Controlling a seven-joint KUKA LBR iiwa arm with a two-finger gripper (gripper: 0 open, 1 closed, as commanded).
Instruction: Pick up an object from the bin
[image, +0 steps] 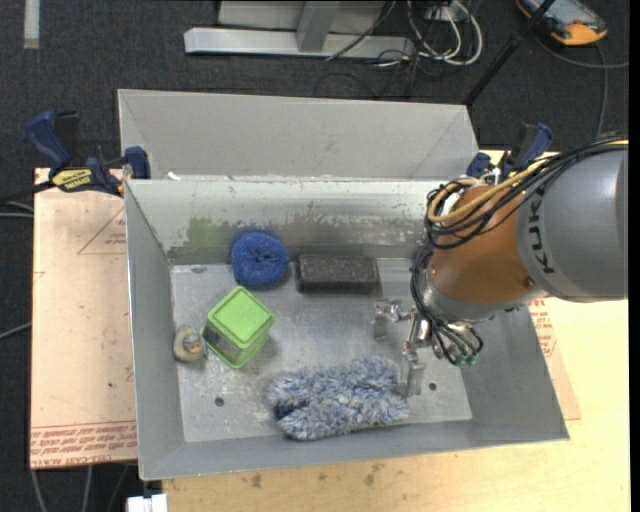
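Camera view: pincer (410, 378) down at R end of fuzzy blue-white cloth (335, 400), open/shut can't tell.

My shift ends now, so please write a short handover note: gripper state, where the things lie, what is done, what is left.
Gripper: low at the right end of the blue-white fluffy cloth, near the front of the bin; open or shut cannot be told.
Green cube, blue ball and dark block lie further left.
Done: nothing lifted yet.
Left: grasp one thing and lift it out.
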